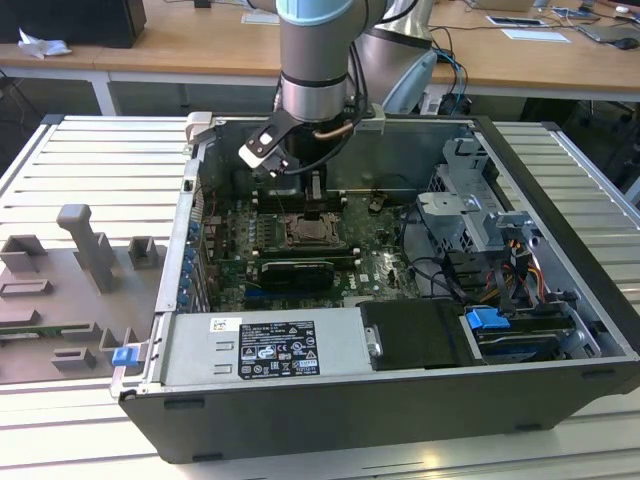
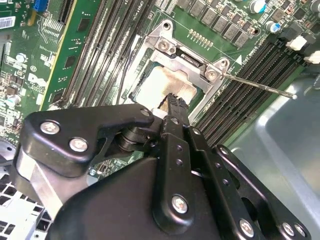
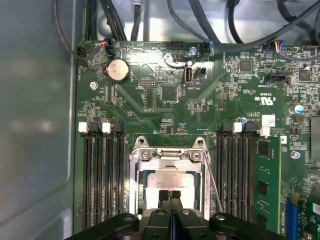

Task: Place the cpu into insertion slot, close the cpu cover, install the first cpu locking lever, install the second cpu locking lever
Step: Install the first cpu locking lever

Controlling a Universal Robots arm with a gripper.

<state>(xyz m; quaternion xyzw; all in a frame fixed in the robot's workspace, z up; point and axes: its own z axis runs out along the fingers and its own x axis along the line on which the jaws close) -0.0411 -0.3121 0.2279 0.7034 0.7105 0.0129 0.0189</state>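
Down inside the open computer case [image 1: 300, 420] on the slatted table [image 1: 90, 160], got the arm [image 1: 318, 60] dropping its hand [image 1: 319, 210] straight onto the insertion slot [image 1: 312, 233], roughly mid-motherboard [image 3: 165, 100] and nearer the case's far wall than its near one in the exterior view.

Looks pinched fully together in both wrist views, with fingertips [image 3: 163, 196] pressed against each other and nothing caught between them. Hovering right at the cpu [image 3: 167, 181], tips over its pale metal face. Honestly can't tell whether actually touching or just a hair off.

Can see the cpu already seated in the slot, peeking through the window of the cpu cover [image 3: 167, 156]. Seems folded down flat around the chip, hinge end toward the coin cell battery [image 3: 118, 70].

Also spotted one thin locking lever [image 2: 260, 85] angling out from the cover's edge across the neighbouring memory slots [image 3: 235, 180].
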